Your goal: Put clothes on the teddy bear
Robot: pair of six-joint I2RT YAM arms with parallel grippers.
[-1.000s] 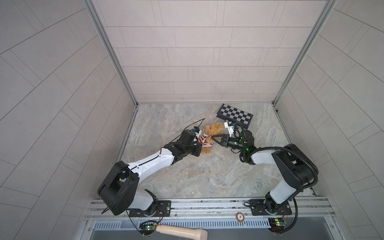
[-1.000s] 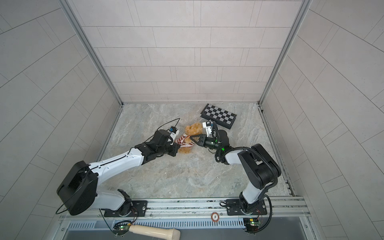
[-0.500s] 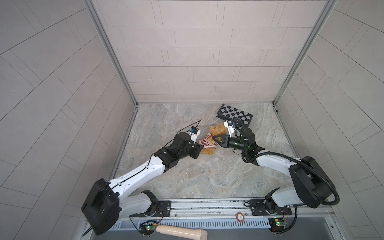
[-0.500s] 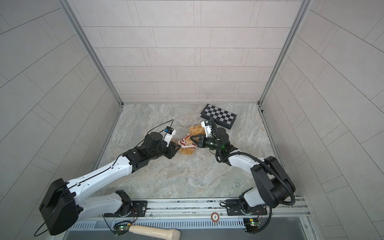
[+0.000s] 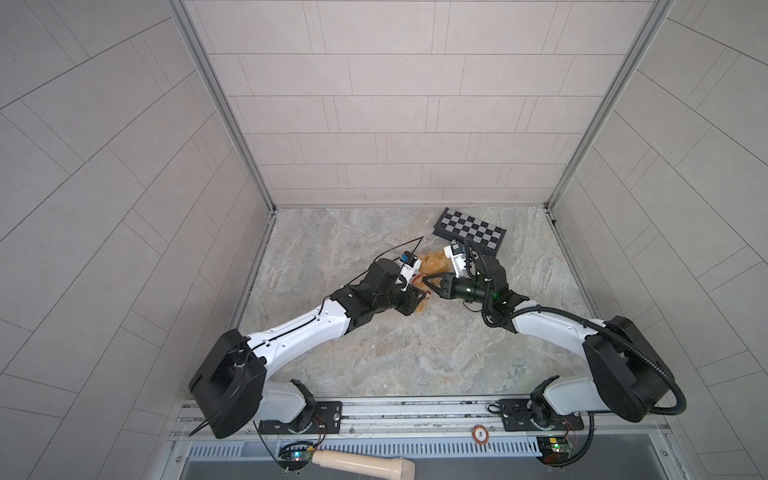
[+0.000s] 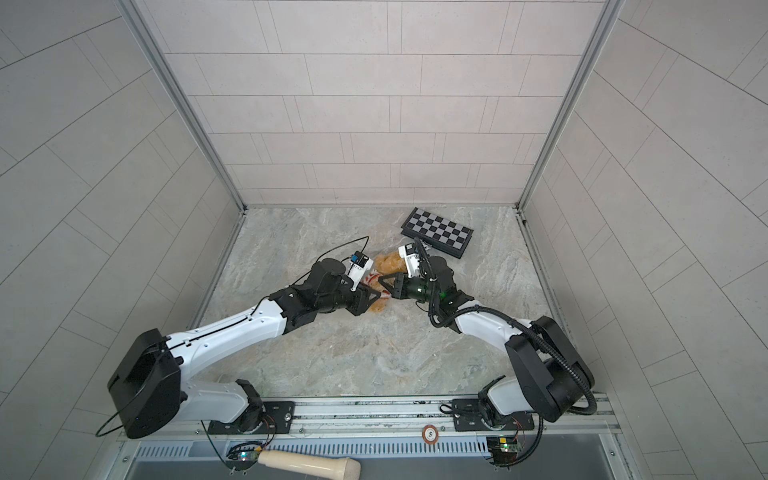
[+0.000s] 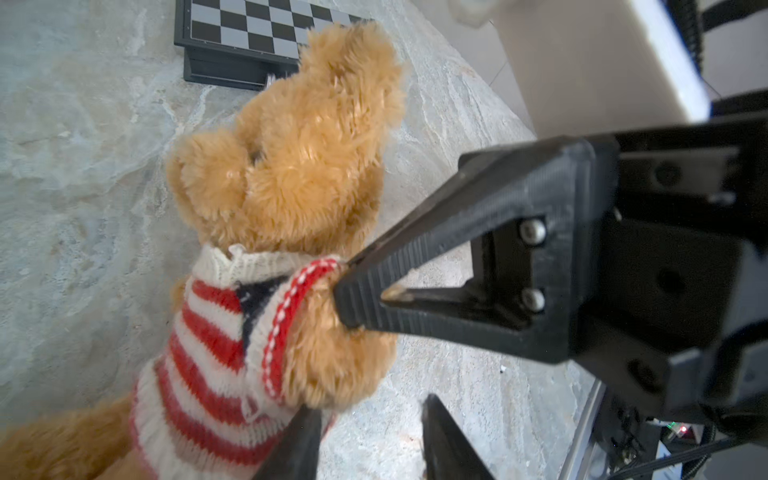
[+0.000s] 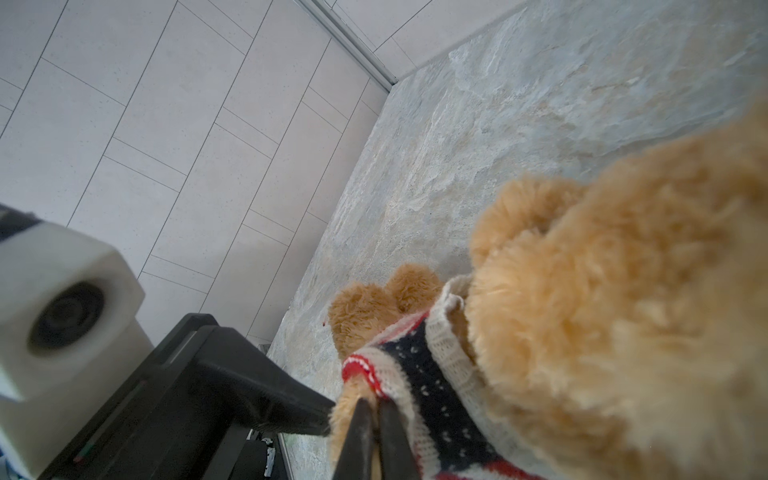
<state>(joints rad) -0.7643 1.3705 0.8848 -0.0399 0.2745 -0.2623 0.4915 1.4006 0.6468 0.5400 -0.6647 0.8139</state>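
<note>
Left wrist view: the fluffy golden-tan plush teddy bear (image 7: 291,166) wears a red-and-white striped knit sweater (image 7: 208,332) with a navy patch over its torso, and its head is clear of the cream collar. The right end effector (image 7: 347,286) is pinched tight on the sweater's red-and-white trimmed armhole edge, at the bear's arm (whether the arm is fully through cannot be told). The left end effector (image 7: 368,405) has its fingers apart with nothing between them, and one finger (image 7: 291,449) touches the sweater's lower side. In both top views the teddy bear (image 5: 436,262) (image 6: 386,262) is toward the back of the grey marbled stone surface (image 5: 374,353), between the two end effectors and just in front of the black-and-white chessboard (image 5: 469,230).
</note>
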